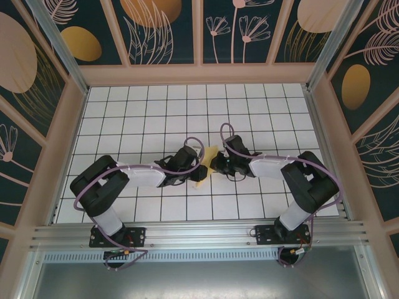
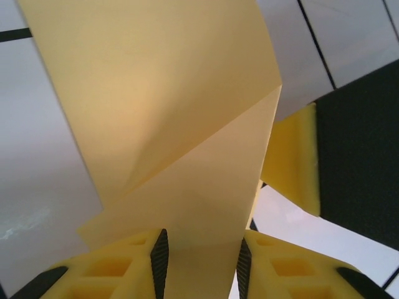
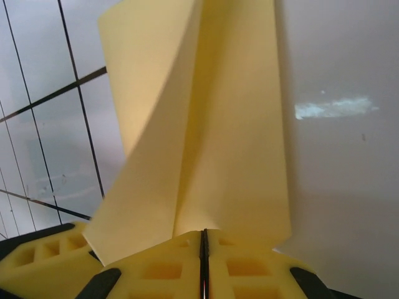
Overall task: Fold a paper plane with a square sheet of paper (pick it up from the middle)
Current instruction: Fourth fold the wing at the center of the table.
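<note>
Bright, even light with glare on the table point(image 3: 336, 107), wrist close-ups soft.

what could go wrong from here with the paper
1. The right pincer is shut on only an edge of the pale-yellow folded sheet of paper; a tug could slip or tear it.
2. The left pincer has its jaws apart around the sheet, so it may add no support.
3. The pincers sit very close and might collide.

Paper plane point(image 3: 206, 124) looks thin, matt, smooth yellow paper, bench point(image 1: 249, 112) gleams glossy white, right end effector point(image 3: 203, 240) shows matt yellow plastic.
</note>
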